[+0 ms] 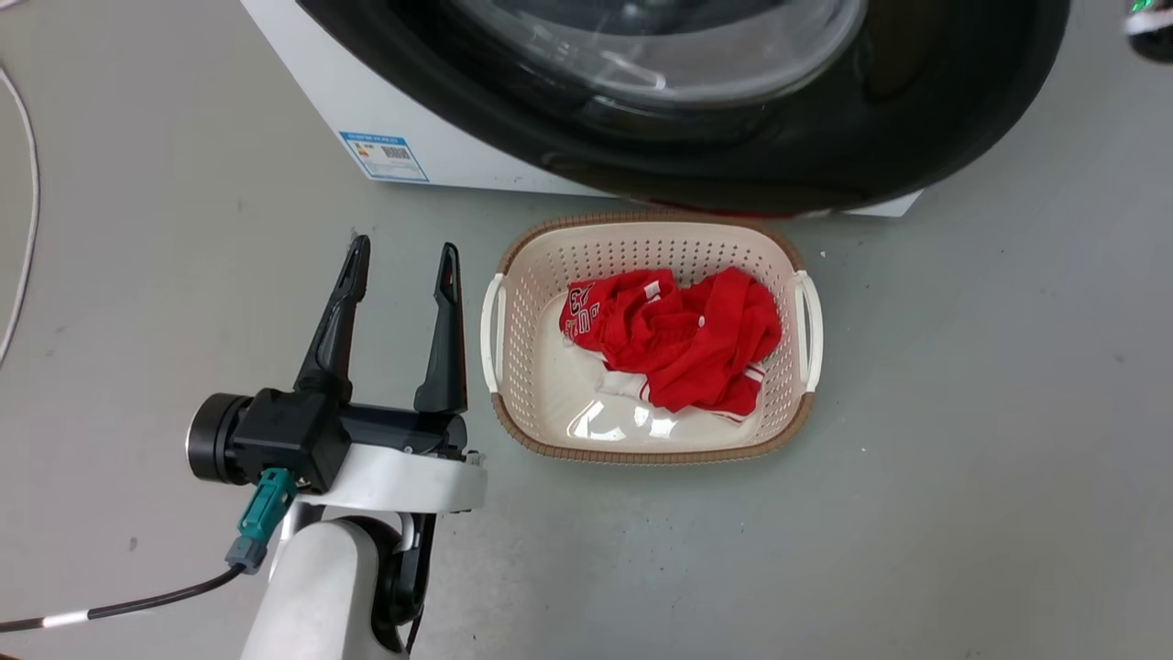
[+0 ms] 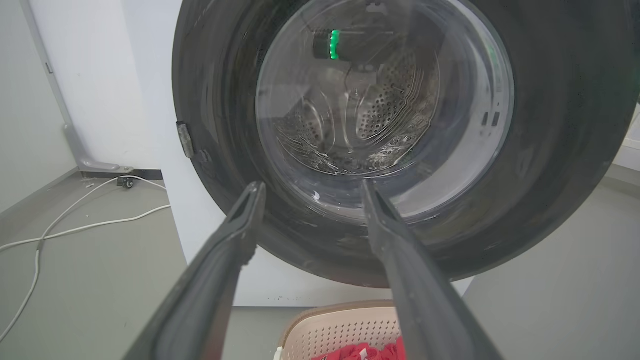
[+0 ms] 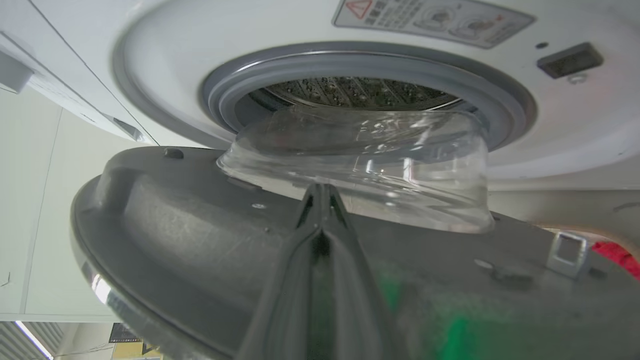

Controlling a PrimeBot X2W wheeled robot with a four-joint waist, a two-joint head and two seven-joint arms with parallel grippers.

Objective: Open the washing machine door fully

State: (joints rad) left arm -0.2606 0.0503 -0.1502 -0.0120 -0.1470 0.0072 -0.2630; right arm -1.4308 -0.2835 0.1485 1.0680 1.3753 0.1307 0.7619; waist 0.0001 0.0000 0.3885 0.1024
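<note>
Washing machine door (image 1: 962,119) ajar, over the basket (image 1: 641,247).
The left gripper (image 1: 403,247) hovers with fingers wide apart and empty, beside the cream basket of red cloth (image 1: 683,339). The black door stands off the white washing machine (image 1: 348,101). The right gripper (image 3: 320,192) has fingers pressed together at the door's inner face.

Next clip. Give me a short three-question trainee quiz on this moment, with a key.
1. True or false: the washing machine door stands away from the gasket.
2. The left tool is: A) open, B) shut on the door, C) shut on cloth.
3. Fill in: the basket holds a ___ garment.
Key: 1 true; 2 A; 3 red.
</note>
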